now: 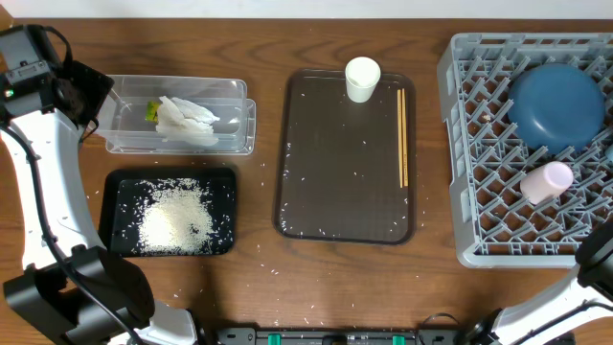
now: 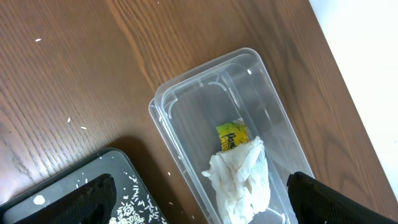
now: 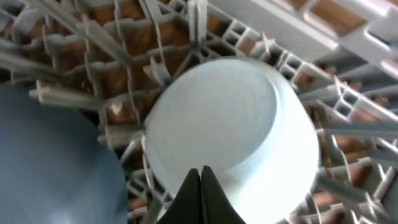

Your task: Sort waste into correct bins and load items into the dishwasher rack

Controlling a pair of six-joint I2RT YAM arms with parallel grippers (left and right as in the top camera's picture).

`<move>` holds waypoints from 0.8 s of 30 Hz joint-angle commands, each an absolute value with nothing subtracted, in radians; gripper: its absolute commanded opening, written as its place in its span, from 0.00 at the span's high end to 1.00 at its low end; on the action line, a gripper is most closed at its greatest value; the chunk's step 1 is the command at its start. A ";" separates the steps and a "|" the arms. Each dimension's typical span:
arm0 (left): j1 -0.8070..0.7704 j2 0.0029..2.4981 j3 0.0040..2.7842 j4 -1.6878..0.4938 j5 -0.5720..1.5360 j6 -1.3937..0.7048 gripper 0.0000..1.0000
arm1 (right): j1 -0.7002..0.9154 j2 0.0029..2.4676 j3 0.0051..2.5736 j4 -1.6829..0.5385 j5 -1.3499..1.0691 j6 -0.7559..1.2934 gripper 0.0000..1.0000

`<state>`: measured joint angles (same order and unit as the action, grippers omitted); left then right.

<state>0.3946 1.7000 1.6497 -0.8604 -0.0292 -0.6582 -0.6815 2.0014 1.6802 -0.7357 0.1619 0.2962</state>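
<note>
The left gripper (image 2: 200, 186) is hanging wide open over the clear tub (image 2: 186, 99). It is holding nothing. The tissue (image 1: 187, 122) and the wrapper (image 2: 231, 135) are lying inside the tub, touching each other.

The right gripper (image 3: 200, 180) is shut tight with nothing in it. It is hanging just over the pink cup. The cup is sitting in the rack (image 1: 458, 172) and looks bottom up. The dark-blue dish (image 1: 556, 105) is sitting in the rack too.

The rice (image 1: 177, 218) is lying in the black tray (image 1: 115, 182). A few grains are lying on the table (image 1: 259, 38). The white cup (image 1: 362, 79) and the chopsticks (image 1: 403, 134) are sitting on the brown tray (image 1: 335, 192).
</note>
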 commanded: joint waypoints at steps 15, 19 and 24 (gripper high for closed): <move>0.396 1.693 1.655 -0.863 -0.031 -0.667 0.09 | -0.763 1.888 1.674 -0.871 0.213 0.291 0.99; 0.396 1.693 1.655 -0.863 -0.031 -0.667 0.09 | -0.764 1.892 1.673 -0.859 0.212 0.292 0.66; 0.396 1.693 1.655 -0.863 -0.031 -0.667 0.09 | -0.764 1.900 1.673 -0.782 0.128 0.319 0.30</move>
<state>0.3946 1.7000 1.6497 -0.8604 -0.0292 -0.6582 -0.7582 1.9049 1.6733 -0.8089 0.1799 0.3061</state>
